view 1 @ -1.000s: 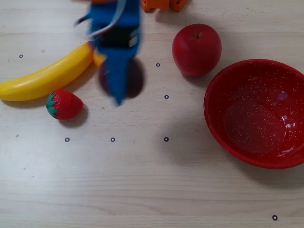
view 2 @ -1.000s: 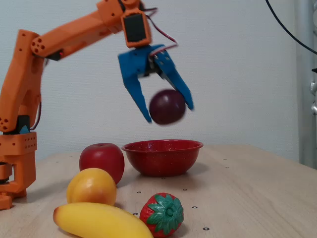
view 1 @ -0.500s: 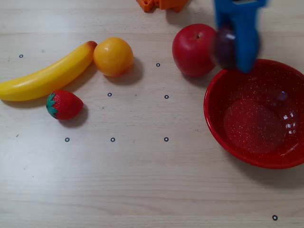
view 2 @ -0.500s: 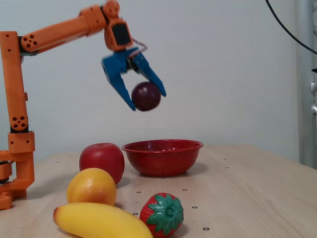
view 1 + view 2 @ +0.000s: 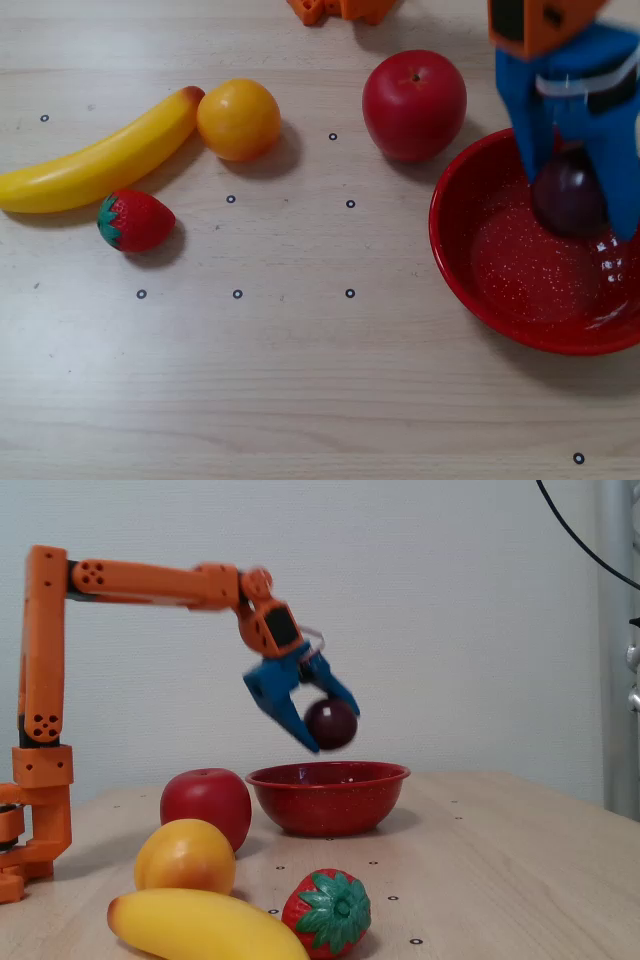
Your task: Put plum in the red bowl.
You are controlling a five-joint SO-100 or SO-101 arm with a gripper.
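Surface: pale wood (image 5: 300, 380) with small black ring marks; a plain light wall stands behind it in the fixed view.
Arm: orange (image 5: 150, 580), reaching from the left of the fixed view toward the middle.
Pincer: blue (image 5: 580, 215) (image 5: 330, 742), at the right edge of the overhead view, its two fingers pinching the plum from both sides.
Plum: dark purple (image 5: 568, 195) (image 5: 331, 723), held in the air above the bowl, not touching it in the fixed view; in the overhead view it sits over the upper part of the bowl.
Bowl: red with white specks (image 5: 480, 260) (image 5: 328, 800), at the right of the overhead view.
Apple: red (image 5: 414, 104) (image 5: 206, 805), just beside the bowl's upper left rim in the overhead view.
Orange: (image 5: 238, 119) (image 5: 185, 856), upper left of middle, touching the banana's tip.
Banana: yellow (image 5: 95, 160) (image 5: 200, 925), lying at the left.
Strawberry: red with a green top (image 5: 135, 221) (image 5: 327, 913), just below the banana in the overhead view.
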